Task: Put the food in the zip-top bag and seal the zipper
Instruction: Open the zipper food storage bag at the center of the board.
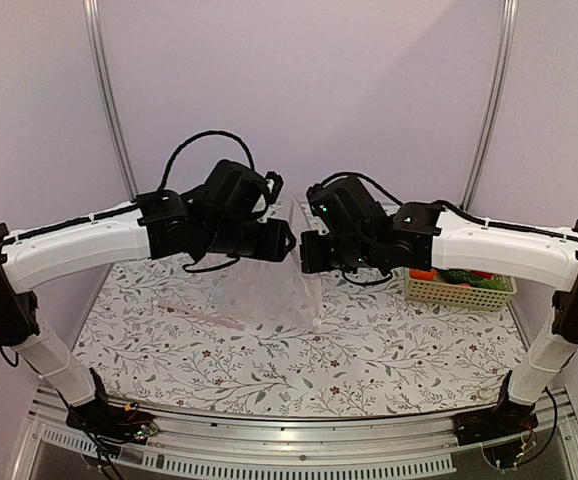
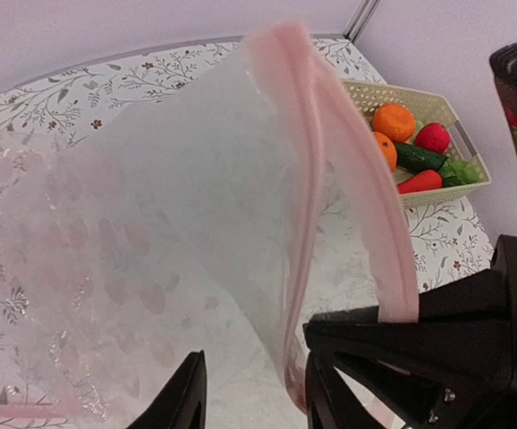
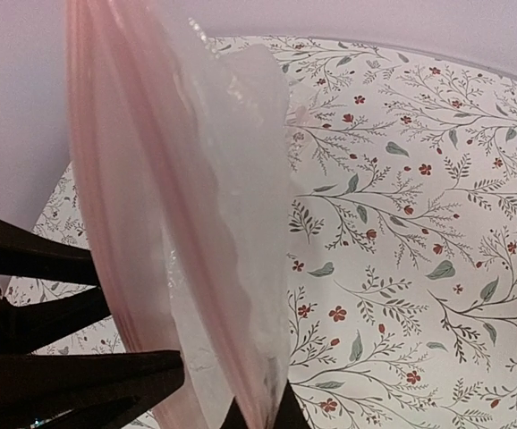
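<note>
The clear zip-top bag (image 1: 269, 295) hangs between my two grippers above the table, its mouth parted. My right gripper (image 3: 260, 418) is shut on one lip of the pink zipper (image 3: 124, 179). My left gripper (image 2: 254, 393) stands open, and the other zipper lip (image 2: 308, 179) runs down between its fingers, close to the right fingertip (image 2: 326, 393). The food lies in a basket at the right: two oranges (image 2: 393, 121), a red fruit (image 2: 433, 137) and a dark green cucumber (image 2: 419, 156). The bag (image 2: 151, 223) looks empty.
The pale lattice basket (image 1: 459, 292) stands at the table's right side, behind the right arm. A red-orange vegetable (image 2: 419, 181) and a leafy green piece (image 2: 460, 170) also lie in it. The flowered cloth (image 3: 402, 223) covers the table under the bag.
</note>
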You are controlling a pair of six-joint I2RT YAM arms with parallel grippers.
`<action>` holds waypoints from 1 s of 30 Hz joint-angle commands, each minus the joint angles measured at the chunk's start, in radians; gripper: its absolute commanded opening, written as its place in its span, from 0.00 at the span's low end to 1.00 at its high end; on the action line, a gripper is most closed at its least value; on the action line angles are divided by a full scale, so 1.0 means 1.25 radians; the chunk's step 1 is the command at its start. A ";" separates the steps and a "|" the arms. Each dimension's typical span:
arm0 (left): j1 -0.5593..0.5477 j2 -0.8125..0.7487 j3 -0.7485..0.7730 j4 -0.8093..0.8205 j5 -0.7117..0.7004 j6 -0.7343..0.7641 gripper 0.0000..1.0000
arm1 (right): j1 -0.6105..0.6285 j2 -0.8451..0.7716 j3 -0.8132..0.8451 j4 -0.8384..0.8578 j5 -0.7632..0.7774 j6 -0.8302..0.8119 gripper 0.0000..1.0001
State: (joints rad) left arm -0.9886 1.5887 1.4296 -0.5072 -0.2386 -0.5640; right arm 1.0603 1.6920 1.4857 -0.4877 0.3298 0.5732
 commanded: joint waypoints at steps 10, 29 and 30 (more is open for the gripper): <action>-0.021 0.035 -0.015 0.012 0.042 -0.027 0.20 | 0.005 0.009 0.021 -0.006 0.041 0.015 0.00; 0.027 -0.025 0.036 -0.144 0.105 0.080 0.00 | -0.048 0.001 -0.081 0.034 -0.032 0.114 0.00; 0.033 -0.024 0.040 -0.152 0.120 0.090 0.00 | -0.053 0.001 -0.090 0.041 -0.039 0.118 0.00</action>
State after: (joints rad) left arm -0.9798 1.5753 1.4425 -0.6216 -0.1638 -0.5148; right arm 1.0245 1.6920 1.4197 -0.4694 0.3325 0.6708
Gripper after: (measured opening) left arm 0.005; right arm 0.004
